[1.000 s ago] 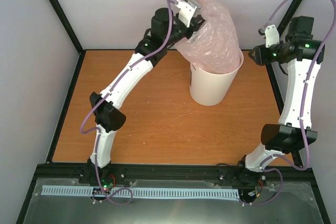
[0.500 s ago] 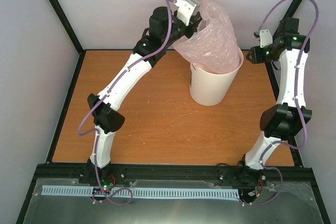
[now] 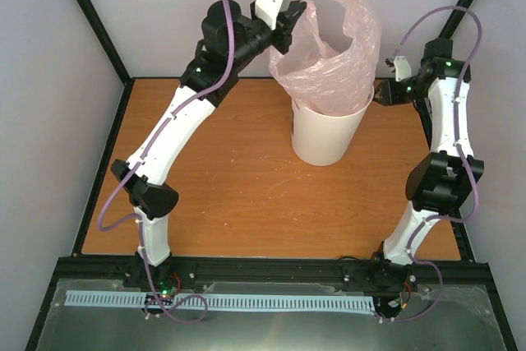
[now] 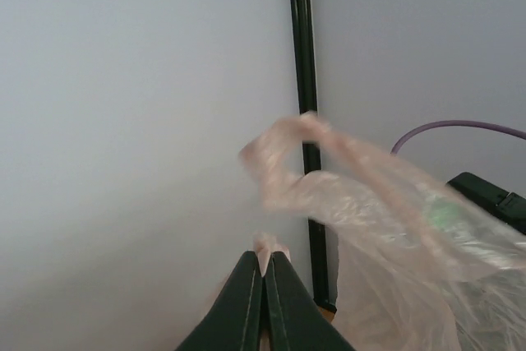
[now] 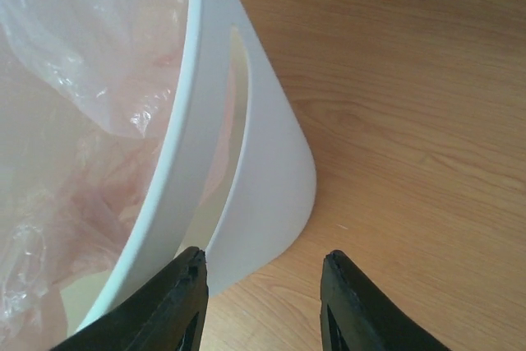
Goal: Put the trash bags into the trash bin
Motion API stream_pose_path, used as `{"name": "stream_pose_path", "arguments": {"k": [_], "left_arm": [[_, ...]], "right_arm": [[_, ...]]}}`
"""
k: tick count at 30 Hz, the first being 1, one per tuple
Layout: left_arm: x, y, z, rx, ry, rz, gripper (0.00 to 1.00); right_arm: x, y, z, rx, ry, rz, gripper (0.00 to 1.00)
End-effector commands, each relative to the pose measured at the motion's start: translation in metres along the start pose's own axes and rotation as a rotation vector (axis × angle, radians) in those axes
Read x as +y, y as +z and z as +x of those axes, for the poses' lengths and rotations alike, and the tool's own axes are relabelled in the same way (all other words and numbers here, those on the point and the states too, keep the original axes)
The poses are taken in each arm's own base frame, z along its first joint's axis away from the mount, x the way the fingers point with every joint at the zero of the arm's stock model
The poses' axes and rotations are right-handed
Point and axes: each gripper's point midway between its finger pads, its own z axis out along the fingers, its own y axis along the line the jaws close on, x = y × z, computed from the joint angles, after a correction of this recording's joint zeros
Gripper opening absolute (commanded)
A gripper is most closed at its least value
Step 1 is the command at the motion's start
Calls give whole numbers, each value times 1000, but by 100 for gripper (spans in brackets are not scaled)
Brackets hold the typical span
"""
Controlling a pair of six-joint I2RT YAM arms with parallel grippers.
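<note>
Upper centre of the overhead frame: the left arm [image 3: 185, 113] reaches high over the table [image 3: 230, 187], and the left jaws are pressed together on a fold of the bag's [image 3: 329, 71] left edge. The wrist view confirms it, with a nub of pink film [image 4: 271, 246] poking out between the closed tips. From that pinch the bag runs down and to the right. Its lower part sits inside the mouth of the bin [image 3: 322, 133], while its upper part billows above the rim.

The bag's long axis stands close to upright, with its open mouth pointing up. A free flap [image 3: 355, 6] rises at the upper right, held by nothing. The bin stands upright on the table, right of centre, its mouth also facing up.

At the right, the right arm [image 3: 448, 129] brings the right jaws just beside the bin's right rim. They are spread partway and hold nothing, and the white wall [image 5: 263, 170] lies off their left tip in the wrist view; whether they touch it cannot be told.

The move ahead likely turns on this: the bin lies below the pinch, so the bag must travel down along its own axis. The left jaws are the nearer to the free flap.
</note>
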Motion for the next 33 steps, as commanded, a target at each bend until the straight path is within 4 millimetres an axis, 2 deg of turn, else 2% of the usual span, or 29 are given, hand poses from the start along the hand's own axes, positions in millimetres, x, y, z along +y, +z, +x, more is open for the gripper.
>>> {"name": "stream_pose_path", "arguments": {"k": [1, 7, 11, 14, 16, 19, 23, 26, 28, 33], "left_arm": [[13, -7, 7, 36, 15, -27, 1], [39, -14, 17, 69, 1, -76, 1], [53, -21, 22, 91, 3, -106, 1], [58, -27, 25, 104, 6, -117, 1], [62, -30, 27, 114, 3, -128, 1], [66, -33, 28, 122, 0, -135, 1], [69, -34, 27, 120, 4, -146, 1], [71, -34, 29, 123, 3, -156, 1], [72, -32, 32, 129, -2, -163, 1], [70, -24, 38, 128, -25, -134, 1]], "right_arm": [[37, 16, -3, -15, -41, -164, 39], [87, 21, 20, 25, -72, -284, 38], [134, 20, 34, 45, -103, -346, 39], [174, 22, 55, 85, -164, -394, 39], [187, 21, 69, 111, -169, -417, 40], [175, 14, 79, 125, -175, -355, 40], [151, -13, 68, 70, -152, -292, 40], [135, -41, 41, -13, -147, -251, 40], [123, -56, 16, -73, -151, -201, 40], [94, -69, -38, -187, -175, -35, 42]]}}
